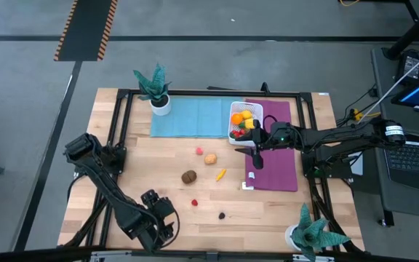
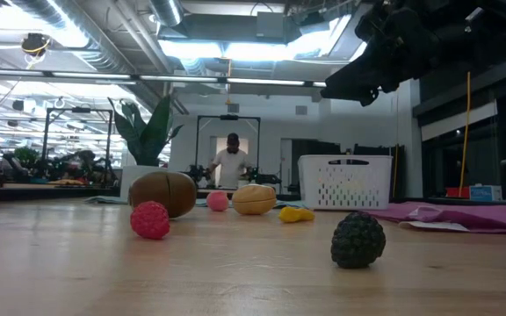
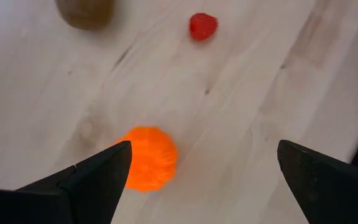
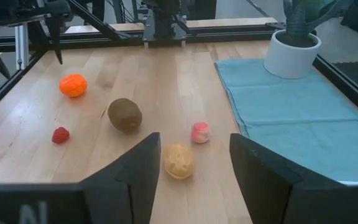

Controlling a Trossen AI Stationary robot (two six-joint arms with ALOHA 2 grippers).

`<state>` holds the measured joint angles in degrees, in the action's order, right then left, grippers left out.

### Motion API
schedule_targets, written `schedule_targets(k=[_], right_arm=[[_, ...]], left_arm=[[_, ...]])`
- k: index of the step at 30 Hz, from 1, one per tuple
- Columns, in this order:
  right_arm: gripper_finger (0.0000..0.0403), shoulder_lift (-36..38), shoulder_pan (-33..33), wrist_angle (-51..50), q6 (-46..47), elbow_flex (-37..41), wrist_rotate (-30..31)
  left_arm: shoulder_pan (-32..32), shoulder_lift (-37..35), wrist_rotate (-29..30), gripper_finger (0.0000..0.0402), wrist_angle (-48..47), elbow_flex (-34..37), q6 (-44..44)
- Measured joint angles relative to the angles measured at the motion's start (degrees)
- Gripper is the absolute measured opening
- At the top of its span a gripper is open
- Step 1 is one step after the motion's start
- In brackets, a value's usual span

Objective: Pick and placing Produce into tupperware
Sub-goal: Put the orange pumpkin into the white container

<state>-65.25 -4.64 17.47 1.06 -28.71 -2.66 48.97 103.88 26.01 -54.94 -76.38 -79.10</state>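
Right gripper part-spread, empty, beside white tupperware holding produce, left gripper spread wide, orange piece just ahead.

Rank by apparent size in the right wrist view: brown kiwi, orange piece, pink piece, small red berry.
1. brown kiwi, clearly largest.
2. orange piece; it sits farther from the camera, so its true size may be closer to the kiwi's.
3. pink piece.
4. small red berry, slightly smaller than the pink one; close call.
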Motion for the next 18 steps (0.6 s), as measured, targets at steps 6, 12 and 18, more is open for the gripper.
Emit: schedule_targets(k=[6,12,18], right_arm=[[0.0195,0.00,0.00,-0.11,-0.02,0.00,-0.01],[0.0195,0.00,0.00,-0.17,-0.02,0.00,-0.02],[0.0195,0.00,0.02,-0.42,0.09,0.00,-0.02]], left_arm=[[0.00,0.00,0.01,0.0393,1.58,0.00,0.14],[0.00,0.00,0.01,0.0393,1.48,0.01,-1.58],[-1.04,0.00,-2.31,0.0392,1.77,3.27,-4.05]])
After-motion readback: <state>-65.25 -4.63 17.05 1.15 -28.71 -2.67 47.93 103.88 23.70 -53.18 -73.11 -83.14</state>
